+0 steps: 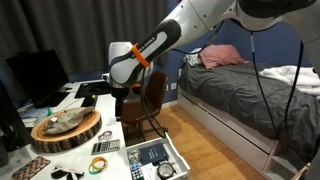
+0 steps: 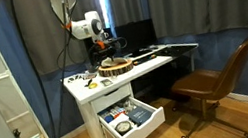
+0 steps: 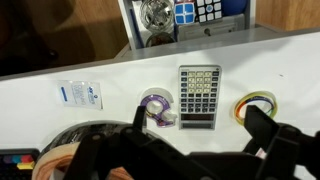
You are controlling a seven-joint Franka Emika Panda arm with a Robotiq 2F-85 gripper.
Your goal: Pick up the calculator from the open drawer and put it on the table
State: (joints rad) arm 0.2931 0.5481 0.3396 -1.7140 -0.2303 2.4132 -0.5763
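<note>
The grey and dark calculator [image 3: 198,95] lies flat on the white table [image 3: 120,70], between a purple tape roll [image 3: 156,108] and a yellow-green ring [image 3: 256,104]. It also shows in an exterior view [image 1: 106,146]. My gripper [image 3: 200,128] is open and empty above the table, with one finger on each side of the calculator's near end. It hangs over the desk in both exterior views [image 1: 127,97] [image 2: 100,49]. The white drawer [image 3: 130,25] is pulled out below the table edge, with small items inside [image 1: 181,160] [image 2: 149,123].
A round wooden slab with bark edge [image 1: 66,131] [image 2: 116,68] stands on the table. A small white packet [image 3: 79,94] lies left of the tape. A brown chair [image 1: 152,92] [image 2: 217,79] stands by the desk. A bed [image 1: 250,80] is beyond it.
</note>
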